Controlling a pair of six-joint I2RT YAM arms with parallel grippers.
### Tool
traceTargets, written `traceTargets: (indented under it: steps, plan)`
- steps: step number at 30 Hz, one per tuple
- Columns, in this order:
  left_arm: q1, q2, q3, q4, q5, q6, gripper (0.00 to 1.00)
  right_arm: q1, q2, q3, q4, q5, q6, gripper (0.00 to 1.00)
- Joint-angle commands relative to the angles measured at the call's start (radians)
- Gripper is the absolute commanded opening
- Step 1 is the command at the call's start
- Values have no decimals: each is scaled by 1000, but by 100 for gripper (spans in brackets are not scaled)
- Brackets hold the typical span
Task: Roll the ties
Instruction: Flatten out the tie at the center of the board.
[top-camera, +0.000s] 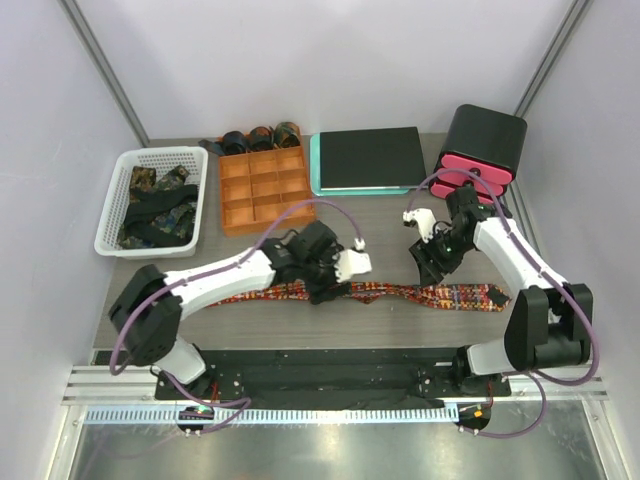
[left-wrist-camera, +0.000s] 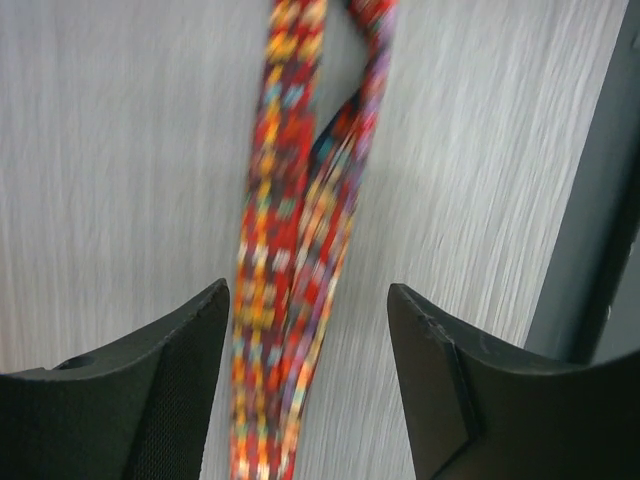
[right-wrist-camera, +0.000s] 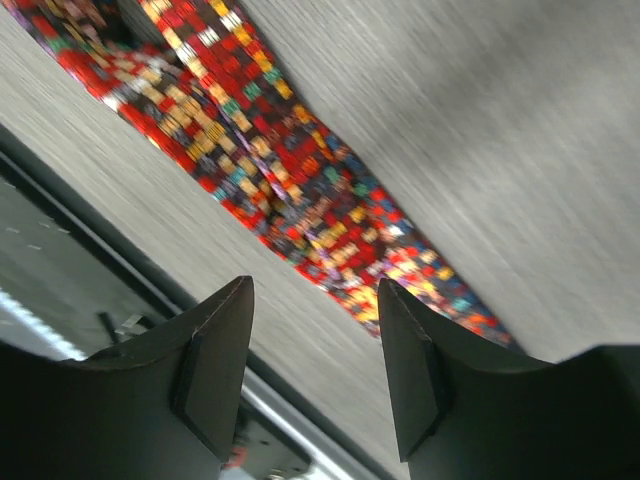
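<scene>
The check tie (top-camera: 400, 291) lies flat along the near side of the counter (top-camera: 380, 225), running left to right, with its wide end at the right. Toward the left it is doubled: the left wrist view shows two strands side by side that part further on.

The left gripper (left-wrist-camera: 308, 295) hangs low over this doubled stretch. Its jaws stand wide, one on each side of the tie, with bare counter showing between the cloth and each finger, so it holds nothing.

The right gripper (right-wrist-camera: 315, 290) hovers over the wide end, also spread wide and holding nothing. In its wrist view the tie runs slantwise beyond the fingertips, and its tip passes out of sight behind one finger.

At the far left a white basket (top-camera: 112, 205) holds a heap of dark ties (top-camera: 155, 205). Just right of it is the orange tray (top-camera: 262, 188), with three dark rolls (top-camera: 260, 136) at its far edge; I cannot tell whether they sit in its last row or just behind it. Further right lie a dark book (top-camera: 365, 158) and, at the far right, a black and pink box (top-camera: 485, 145)
</scene>
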Motion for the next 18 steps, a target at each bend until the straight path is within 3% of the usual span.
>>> traceTargets:
  steps: [1, 4, 7, 9, 10, 12, 18]
  plan:
    - [-132, 102, 45, 212, -93, -45, 65, 1, 47, 51, -9, -89, 170, 58]
    - [-203, 177, 63, 289, -174, -22, 61, -11, 90, 69, -9, -97, 203, 58]
    - [-258, 234, 71, 365, -295, 10, 49, -28, 110, 78, -17, -100, 208, 58]
    - [-278, 252, 59, 405, -370, 38, 31, -34, 112, 80, -23, -97, 202, 58]
    - [-287, 265, 50, 463, -402, 55, 14, -45, 112, 83, -24, -95, 196, 58]
    - [-305, 282, 22, 531, -484, 84, 3, -49, 115, 86, -34, -89, 184, 58]
    - [-374, 335, -50, 705, -662, 161, 0, -60, 129, 88, -30, -85, 170, 58]
